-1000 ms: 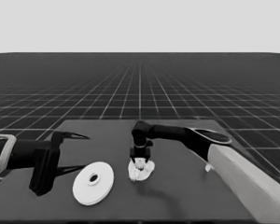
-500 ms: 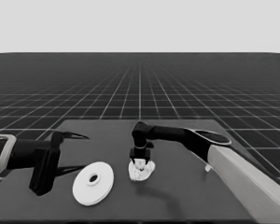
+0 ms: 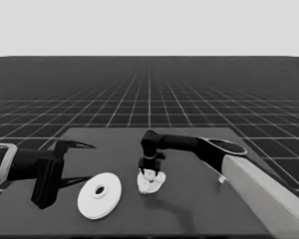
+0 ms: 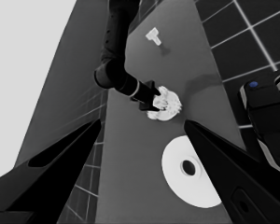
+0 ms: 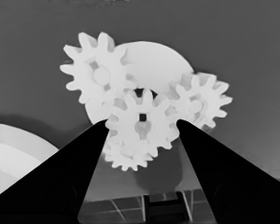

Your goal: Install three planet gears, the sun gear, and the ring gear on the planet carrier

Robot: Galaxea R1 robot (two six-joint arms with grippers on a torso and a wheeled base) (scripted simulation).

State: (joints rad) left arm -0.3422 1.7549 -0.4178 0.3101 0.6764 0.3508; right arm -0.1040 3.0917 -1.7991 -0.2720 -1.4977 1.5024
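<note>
While my left gripper (image 3: 82, 162) waited over the table's (image 3: 199, 209) left end with its fingers spread and nothing between them, my right gripper (image 5: 142, 126) hung over the smaller round part (image 5: 154, 60) near the middle. Its fingers were clamped on the centre gear (image 5: 141, 123), which sat among three other gears (image 5: 97, 74) on that part; whether it was fully seated I could not tell. The larger round part (image 3: 99, 195) lay flat just beside it, and a thin white piece (image 4: 154, 36) lay well apart.
</note>
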